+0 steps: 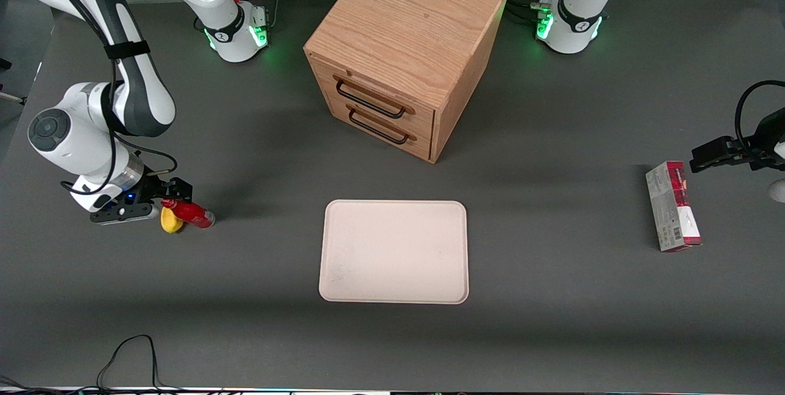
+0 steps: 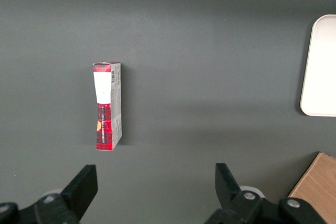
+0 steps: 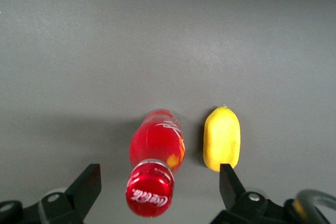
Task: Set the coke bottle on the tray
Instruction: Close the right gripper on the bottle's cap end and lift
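Coke bottle [image 3: 155, 157]: standing on your counter [image 1: 552, 137], beside the lemon [image 3: 221, 138]
Gripper [image 3: 157, 190]: at the cap — fingers [image 3: 86, 184] spread wide, holding nothing
Tray [image 1: 394, 252]: well apart, toward the counter's middle

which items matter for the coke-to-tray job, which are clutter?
Job: coke bottle, standing on the table between the open gripper fingers; tray, bare.
Clutter: yellow lemon beside the bottle; wooden cabinet; red-and-white carton toward the parked arm's end.

White arm [image 1: 132, 85], grey joints, black gripper [image 1: 160, 203].
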Tool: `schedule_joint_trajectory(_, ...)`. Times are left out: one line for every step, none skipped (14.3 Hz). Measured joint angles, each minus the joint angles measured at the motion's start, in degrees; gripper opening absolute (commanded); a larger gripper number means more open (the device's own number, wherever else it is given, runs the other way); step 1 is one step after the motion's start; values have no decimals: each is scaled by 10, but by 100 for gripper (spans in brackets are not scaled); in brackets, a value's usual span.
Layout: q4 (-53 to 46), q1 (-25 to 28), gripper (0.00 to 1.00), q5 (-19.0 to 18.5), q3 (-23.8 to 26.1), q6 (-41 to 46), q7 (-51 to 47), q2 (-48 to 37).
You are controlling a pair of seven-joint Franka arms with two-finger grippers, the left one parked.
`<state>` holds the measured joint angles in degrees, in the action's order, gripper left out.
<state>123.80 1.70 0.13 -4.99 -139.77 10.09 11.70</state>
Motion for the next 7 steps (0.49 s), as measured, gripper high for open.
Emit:
schedule_joint_trajectory(0, 0, 100, 0, 0, -2, 0, 2)
schedule_joint_trajectory(-1, 0, 92, 0, 0, -3, 0, 2)
schedule_joint_trajectory(-1, 0, 82, 0, 0, -4, 0, 2)
schedule_joint_trajectory(-2, 0, 68, 0, 0, -6, 0, 2)
schedule_joint_trajectory(-3, 0, 54, 0, 0, -6, 0, 3)
schedule_joint_trajectory(-4, 0, 44, 0, 0, -6, 0, 3)
schedule_joint_trajectory(-5, 0, 35, 0, 0, -6, 0, 3)
